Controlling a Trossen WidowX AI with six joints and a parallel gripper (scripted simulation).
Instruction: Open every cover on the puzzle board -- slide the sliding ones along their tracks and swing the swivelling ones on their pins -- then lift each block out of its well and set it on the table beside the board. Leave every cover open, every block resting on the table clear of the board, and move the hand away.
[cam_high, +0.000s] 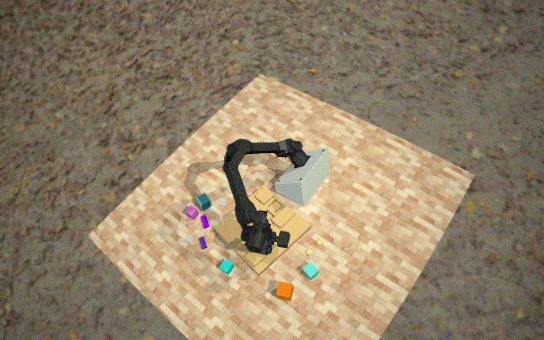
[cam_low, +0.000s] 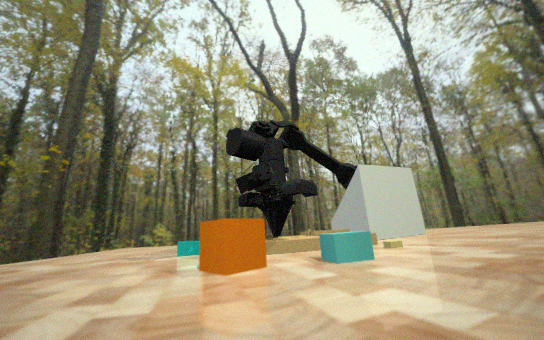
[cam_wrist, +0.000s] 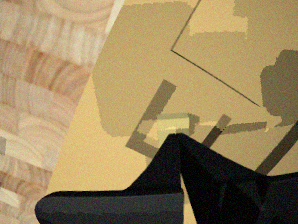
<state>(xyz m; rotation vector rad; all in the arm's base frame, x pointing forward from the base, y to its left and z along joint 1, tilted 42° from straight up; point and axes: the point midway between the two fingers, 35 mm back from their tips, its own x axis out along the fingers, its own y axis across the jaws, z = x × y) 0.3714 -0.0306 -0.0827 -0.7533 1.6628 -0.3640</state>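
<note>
The black six-joint arm (cam_high: 235, 175) is reaching from its grey wedge-shaped base block (cam_high: 305, 176) down over the flat tan wooden puzzle board (cam_high: 300, 226), which is lying on the pale parquet-patterned table top (cam_high: 400, 200). Its black parallel-jaw gripper (cam_low: 276, 231) is pointing straight down at the near end of the board, fingers pressed together to a single tip and pinching nothing. In the wrist view the closed fingers are hanging just above the board's surface (touching or not, the shadow makes it hard to say), beside a square cover (cam_wrist: 233, 36) whose outline is showing as a thin dark seam. Several blocks are resting on the table off the board: an orange cube (cam_low: 232, 245) and a turquoise cube (cam_low: 346, 246) on the near side, another turquoise cube (cam_high: 226, 266) by the board's corner, and a dark teal cube (cam_high: 203, 201), a magenta cube (cam_high: 191, 212) and two purple bars (cam_high: 204, 221) to the left.
</note>
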